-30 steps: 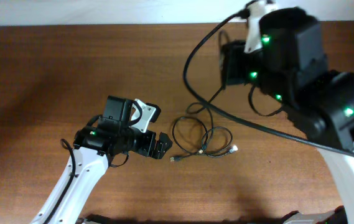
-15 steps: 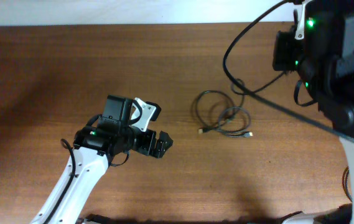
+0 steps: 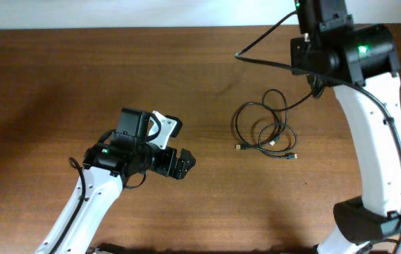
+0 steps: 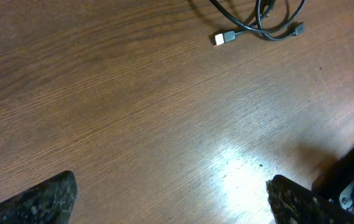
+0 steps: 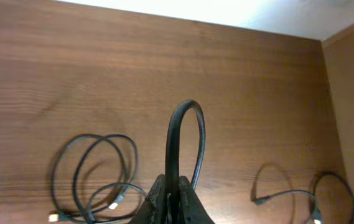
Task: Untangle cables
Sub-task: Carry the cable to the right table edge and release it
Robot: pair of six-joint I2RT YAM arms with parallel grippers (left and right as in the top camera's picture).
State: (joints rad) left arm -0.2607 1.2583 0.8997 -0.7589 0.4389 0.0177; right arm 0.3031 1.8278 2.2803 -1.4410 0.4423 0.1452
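Note:
The cables (image 3: 262, 131) lie as thin black loops with silvery plugs right of the table's centre. One strand rises from them toward my right arm (image 3: 341, 53). In the right wrist view my right gripper (image 5: 173, 202) is shut on an arched black cable strand (image 5: 175, 143), with the coils (image 5: 93, 177) lying below left. My left gripper (image 3: 181, 164) hovers open left of the coils with nothing between its fingers. In the left wrist view my left gripper (image 4: 170, 202) frames bare wood, and a silvery plug (image 4: 220, 38) and cable loop (image 4: 270, 25) show at the top.
Another thin black cord (image 5: 288, 194) with small plugs lies to the right in the right wrist view, near a raised wooden side edge (image 5: 351, 93). The table's back edge (image 3: 151, 27) meets a pale wall. A thick black robot cable (image 3: 263, 42) hangs beside the right arm.
My right arm has swung right, dragging the cable loops rightward across the table. The left arm has stayed still and open.

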